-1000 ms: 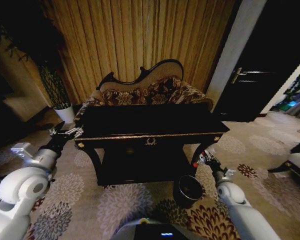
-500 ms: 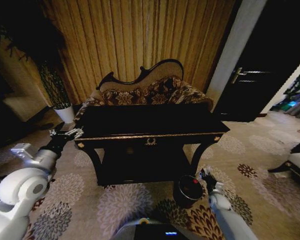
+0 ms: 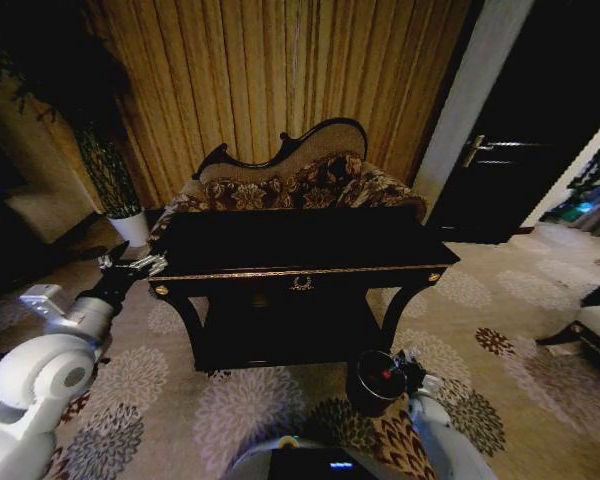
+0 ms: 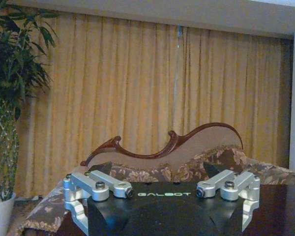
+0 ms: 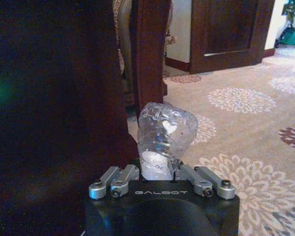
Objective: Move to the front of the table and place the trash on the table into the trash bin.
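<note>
Gripping one clear crumpled plastic bottle (image 5: 163,135), the right gripper (image 3: 398,372) is hanging at the rim of the single trash bin (image 3: 372,382), which is sitting on the patterned carpet (image 3: 230,400) just beside the front right leg of the table (image 3: 300,252). A red spot, seemingly the bottle's cap or label, is showing over the bin's dark opening in the head view. Closer in, the right wrist view is showing the fingers (image 5: 119,180) pinching the bottle's lower end, with the table's dark leg just behind it. The left gripper (image 3: 132,267) is hovering near the table's front left corner, its jaws spread wide and holding nothing. Its wrist view is showing one sofa (image 4: 187,157) and a curtain (image 4: 137,88) beyond the tabletop.
</note>
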